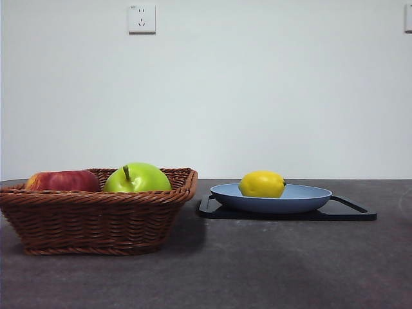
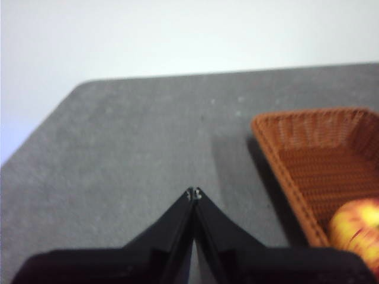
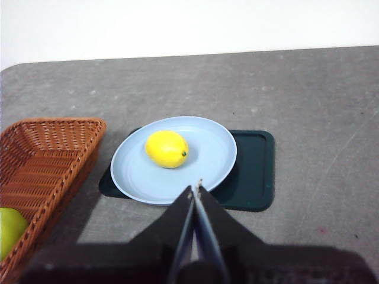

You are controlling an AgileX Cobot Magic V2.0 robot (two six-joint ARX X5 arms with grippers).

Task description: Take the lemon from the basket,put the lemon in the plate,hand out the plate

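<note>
The small bright yellow oval lemon lies in the round shallow light-blue plate, toward the side nearer the basket, its dark nub end visible in the right wrist view. The plate sits on a flat black rectangular tray, which rests on the dark grey speckled counter. The plate reaches almost to the tray's edge on the basket side.

Just beside the tray stands the brown woven wicker basket, rectangular with flared sides and a braided rim. Inside it are a red apple and a yellow-green apple with a brown stem, the two side by side and showing above the rim.

The right hand hovers above the counter at the near rim of the plate, its two black jaws pressed together tip to tip and gripping nothing. The left hand hangs over bare counter beside the basket's outer end, jaws likewise closed against each other and empty. Neither hand appears in the front view.

On the white wall behind the counter is a white power socket.
</note>
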